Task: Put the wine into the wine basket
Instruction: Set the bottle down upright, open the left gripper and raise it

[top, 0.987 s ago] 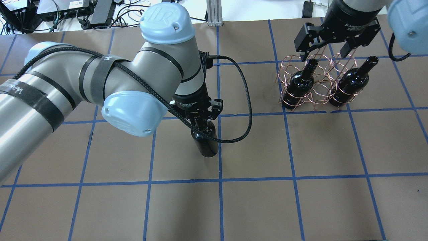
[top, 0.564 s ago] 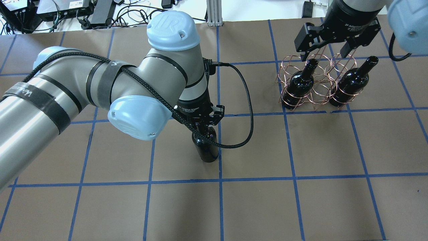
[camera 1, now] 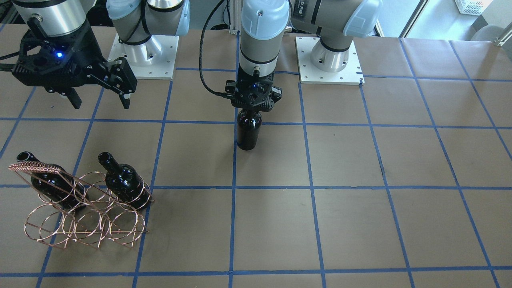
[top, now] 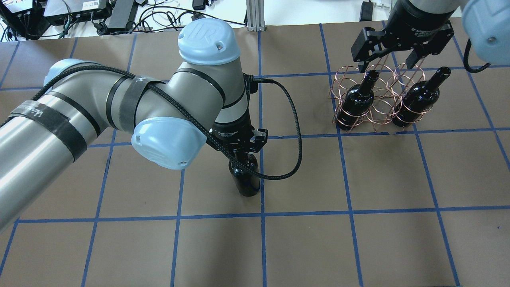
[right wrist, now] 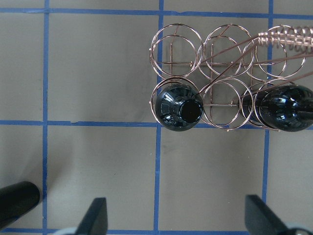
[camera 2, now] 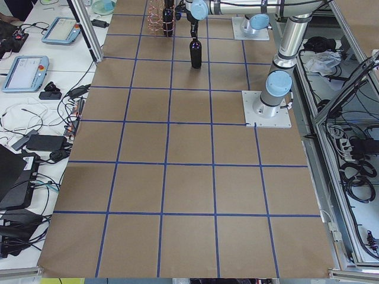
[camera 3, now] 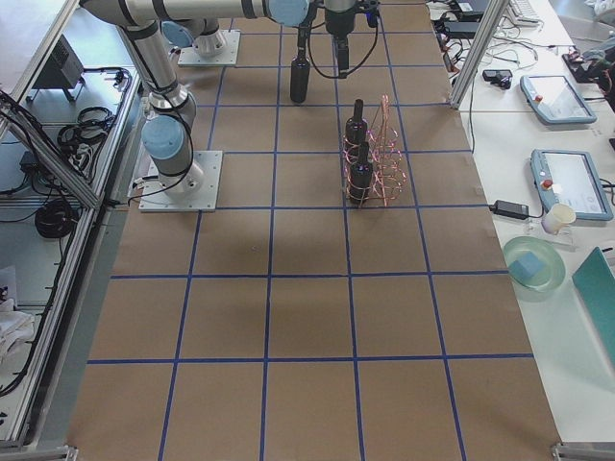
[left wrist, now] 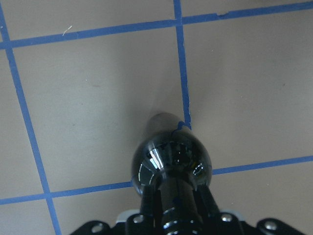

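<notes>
**Third bottle held at the neck; middle ring of the rack free**

Directions read the overhead view as a clock face centred on the held bottle.

The left fingers (left wrist: pixel 204 203) are clamped on the neck of the wine (top: pixel 246 181), which is upright near the centre of the desk (top: pixel 358 239). You cannot tell from these views whether its base has cleared the surface. The wine basket (top: pixel 381 97) sits well apart at about 2 o'clock, with two seated bottles (top: pixel 356 101) in its outer rings, leaning with their necks toward 1 o'clock. The middle ring (right wrist: pixel 225 105) between them is open, and so is the whole row behind it.

For the step in hand, you should make sure the base is resting on the desk, then open the left fingers and leave the bottle standing. For a later carry, raise it well clear before travelling, since a neck grip on glossy glass probably leaves the heavy body free to swing. Move slowly toward 2 o'clock. Then tilt the bottle to match the lean of its neighbours and feed the base first into the middle ring.

Three things stand in your way. The right fingers (right wrist: pixel 98 218), spread wide and holding nothing, hover over the basket's 12 o'clock side, so withdraw that arm first. The seated bottles flank the slot closely on both sides. The braided cable (top: pixel 295 131) loops at 3 o'clock of the wrist and could drag across the thin wire.
</notes>
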